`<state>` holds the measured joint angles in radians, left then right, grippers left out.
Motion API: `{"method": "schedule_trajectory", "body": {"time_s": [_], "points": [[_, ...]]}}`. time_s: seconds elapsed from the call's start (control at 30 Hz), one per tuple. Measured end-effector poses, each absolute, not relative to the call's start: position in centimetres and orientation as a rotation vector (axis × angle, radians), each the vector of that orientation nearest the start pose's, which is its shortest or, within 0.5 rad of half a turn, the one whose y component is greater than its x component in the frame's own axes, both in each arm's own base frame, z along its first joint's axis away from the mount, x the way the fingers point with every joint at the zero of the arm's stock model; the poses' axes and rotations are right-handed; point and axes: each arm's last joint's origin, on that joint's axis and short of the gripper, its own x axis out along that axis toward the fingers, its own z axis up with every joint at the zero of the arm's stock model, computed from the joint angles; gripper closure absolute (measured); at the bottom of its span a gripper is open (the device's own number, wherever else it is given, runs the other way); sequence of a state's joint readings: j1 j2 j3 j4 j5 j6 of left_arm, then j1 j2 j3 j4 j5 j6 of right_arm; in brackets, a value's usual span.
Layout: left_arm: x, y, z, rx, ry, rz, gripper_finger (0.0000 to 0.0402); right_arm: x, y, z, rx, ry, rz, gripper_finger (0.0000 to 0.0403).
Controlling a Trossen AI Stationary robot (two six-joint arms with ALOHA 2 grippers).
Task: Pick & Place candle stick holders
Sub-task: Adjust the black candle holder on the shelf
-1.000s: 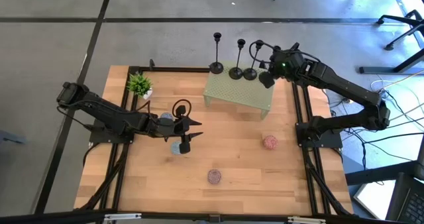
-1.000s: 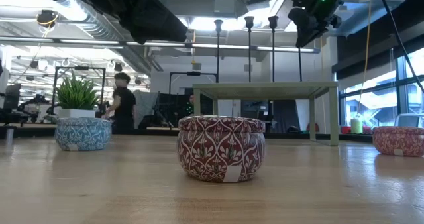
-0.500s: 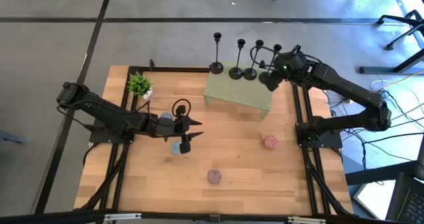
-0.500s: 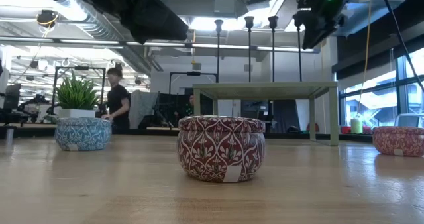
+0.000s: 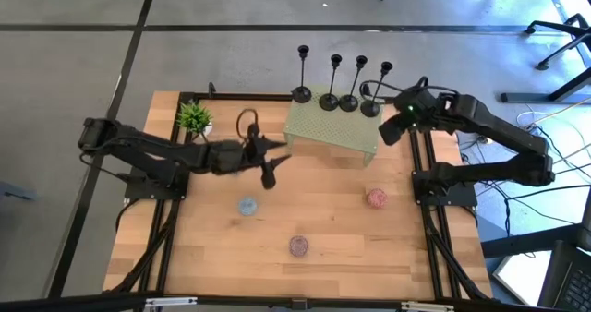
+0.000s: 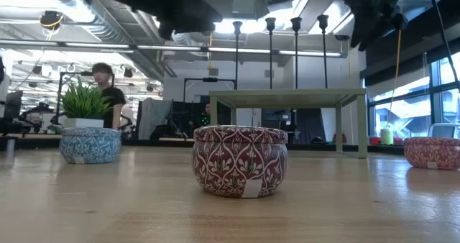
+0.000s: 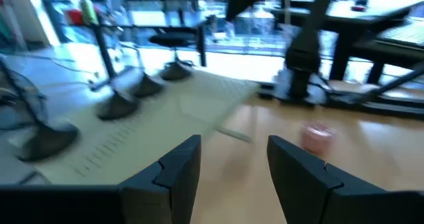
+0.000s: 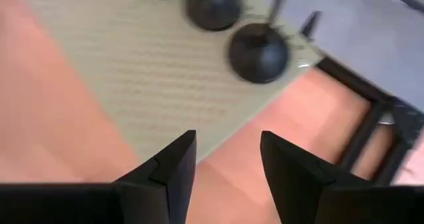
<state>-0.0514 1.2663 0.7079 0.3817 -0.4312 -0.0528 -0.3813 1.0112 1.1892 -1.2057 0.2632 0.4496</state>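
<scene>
Four slim black candle stick holders stand in a row, each on its round base, along the far edge of a pale green raised platform point(image 5: 332, 127): the first point(image 5: 302, 92), second point(image 5: 329, 100), third point(image 5: 349, 102) and fourth point(image 5: 371, 108). Their stems show in the low view point(image 6: 295, 52). My right gripper point(image 5: 392, 127) is open and empty, just right of the platform, with the nearest base point(image 8: 258, 52) ahead of its fingers point(image 8: 228, 158). My left gripper point(image 5: 275, 160) is open and empty above the table, left of the platform; it faces the row of bases point(image 7: 119, 105).
A small potted plant point(image 5: 194, 118) stands at the far left. A blue tin point(image 5: 247, 205), a dark red patterned tin point(image 5: 299, 246) and a pink tin point(image 5: 376, 198) sit on the wooden table. A person point(image 6: 106, 92) moves in the room behind.
My right gripper has drawn away from the fourth holder toward the table's right and near edges; the holder stays upright on the platform. My left gripper has moved from above the blue tin toward the far edge and the platform.
</scene>
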Motion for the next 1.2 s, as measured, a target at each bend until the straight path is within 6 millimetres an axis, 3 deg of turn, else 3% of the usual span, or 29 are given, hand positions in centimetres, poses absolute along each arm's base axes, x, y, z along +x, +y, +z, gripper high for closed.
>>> {"method": "schedule_trajectory", "body": {"time_s": [0.2,0.33,0.53,0.7,0.93,1.2], "points": [[27.6,4.4,28.1,0.077,0.149,0.480,0.0231,15.5,-4.0,34.8,0.390,0.901,-0.680,0.0231],[27.2,7.2,28.8,0.069,0.132,0.539,0.0231,16.0,-1.6,34.5,0.244,0.902,-0.560,0.0231],[26.3,10.9,28.7,0.014,0.115,0.482,0.0231,15.6,0.9,30.3,0.143,0.782,-0.533,0.0231],[26.4,13.8,27.5,-0.007,0.099,0.447,0.0231,14.8,1.4,26.7,0.080,0.750,-0.448,0.0231],[27.7,17.5,24.7,-0.016,0.079,0.489,0.0231,14.1,1.1,28.5,0.059,0.584,-0.354,0.0231],[30.3,21.5,24.0,-0.042,0.087,0.535,0.0231,14.5,1.8,29.1,0.020,0.554,-0.124,0.0231]]}}
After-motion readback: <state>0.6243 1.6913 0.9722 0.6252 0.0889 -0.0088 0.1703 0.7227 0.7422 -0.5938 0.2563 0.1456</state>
